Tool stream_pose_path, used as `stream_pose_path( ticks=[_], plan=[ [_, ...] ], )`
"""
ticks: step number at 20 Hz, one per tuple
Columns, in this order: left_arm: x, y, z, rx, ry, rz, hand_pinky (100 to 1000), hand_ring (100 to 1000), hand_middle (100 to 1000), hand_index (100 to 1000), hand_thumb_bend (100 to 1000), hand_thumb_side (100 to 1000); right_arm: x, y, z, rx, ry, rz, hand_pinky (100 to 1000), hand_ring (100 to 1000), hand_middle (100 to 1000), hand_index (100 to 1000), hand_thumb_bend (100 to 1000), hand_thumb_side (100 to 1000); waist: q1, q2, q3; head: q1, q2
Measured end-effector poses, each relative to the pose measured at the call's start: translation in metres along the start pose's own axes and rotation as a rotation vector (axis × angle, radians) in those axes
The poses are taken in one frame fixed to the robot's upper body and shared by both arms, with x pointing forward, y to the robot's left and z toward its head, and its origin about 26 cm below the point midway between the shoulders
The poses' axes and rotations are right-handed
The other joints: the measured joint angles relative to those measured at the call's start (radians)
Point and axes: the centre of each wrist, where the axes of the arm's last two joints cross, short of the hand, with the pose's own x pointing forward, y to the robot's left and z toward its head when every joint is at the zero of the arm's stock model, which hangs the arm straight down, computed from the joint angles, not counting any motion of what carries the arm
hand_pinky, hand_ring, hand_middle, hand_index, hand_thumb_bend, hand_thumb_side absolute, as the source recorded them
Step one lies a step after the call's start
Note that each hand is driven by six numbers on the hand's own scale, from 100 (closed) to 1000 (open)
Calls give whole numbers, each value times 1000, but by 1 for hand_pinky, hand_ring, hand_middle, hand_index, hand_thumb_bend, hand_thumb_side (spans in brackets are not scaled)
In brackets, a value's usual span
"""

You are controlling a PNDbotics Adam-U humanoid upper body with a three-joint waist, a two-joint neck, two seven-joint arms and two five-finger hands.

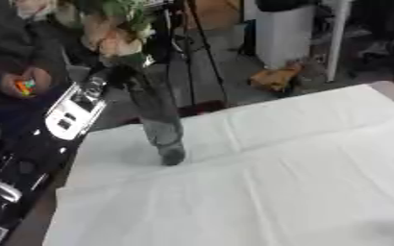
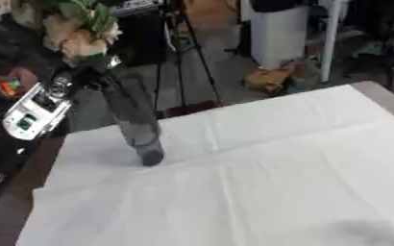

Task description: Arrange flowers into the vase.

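A tall clear glass vase (image 1: 156, 115) stands on the white cloth (image 1: 259, 182) near the table's back left, leaning with its top to the left. Peach and cream flowers (image 1: 112, 38) with green leaves (image 2: 91, 14) fill its mouth. My left arm (image 1: 72, 109), black with a white panel, comes in from the left. Its hand (image 2: 81, 77) is right at the vase's neck, just under the blooms. Blur hides how the hand meets the glass. My right hand shows in neither view.
The table's left edge (image 1: 53, 206) runs well to the left of the vase's foot. Behind the table stand a black tripod (image 1: 196, 53) and a white bin (image 1: 284, 33), with an orange thing (image 1: 276, 77) on the floor. White cloth spreads to the right and front.
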Motion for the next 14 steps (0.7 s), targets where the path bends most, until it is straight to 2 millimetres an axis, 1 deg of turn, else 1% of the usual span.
stream_pose_path(
  ticks=[6, 14],
  plan=[
    [-5, -1, -1, 5, 12, -11, 862, 710, 692, 844, 1000, 867, 0, 0, 0, 0, 0, 0, 508, 609, 584, 801, 818, 737, 0, 2, 0, 0, 0],
    [-5, -1, -1, 26, 11, -33, 877, 706, 685, 834, 1000, 853, 0, 0, 0, 0, 0, 0, 509, 609, 583, 801, 817, 737, 0, 2, 2, 0, 0]
  ],
)
